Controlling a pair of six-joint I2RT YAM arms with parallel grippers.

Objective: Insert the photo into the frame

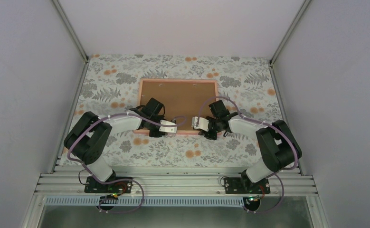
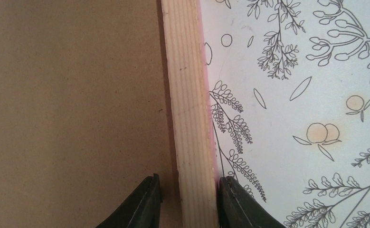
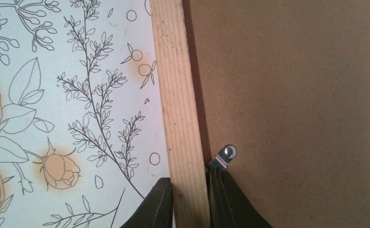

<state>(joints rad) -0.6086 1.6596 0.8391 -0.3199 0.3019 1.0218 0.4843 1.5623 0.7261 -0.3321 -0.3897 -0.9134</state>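
Note:
The frame (image 1: 179, 80) lies face down on the flowered tablecloth, with its brown backing board (image 1: 178, 99) facing up. The photo is hidden. Both grippers are at the frame's near rail. My left gripper (image 1: 175, 127) straddles the pale wooden rail (image 2: 187, 95) and is open. Its outer finger (image 2: 235, 204) touches the pink edge, while the inner finger (image 2: 142, 204) stands a small gap off, over the board. My right gripper (image 1: 194, 124) is shut on the same rail (image 3: 175, 85), with a finger pressed against each side.
A small metal retaining tab (image 3: 225, 156) sits on the backing board (image 3: 297, 95), right beside my right gripper's inner finger. White enclosure walls with aluminium posts stand on the left, right and back. The flowered tablecloth (image 1: 173, 149) surrounds the frame.

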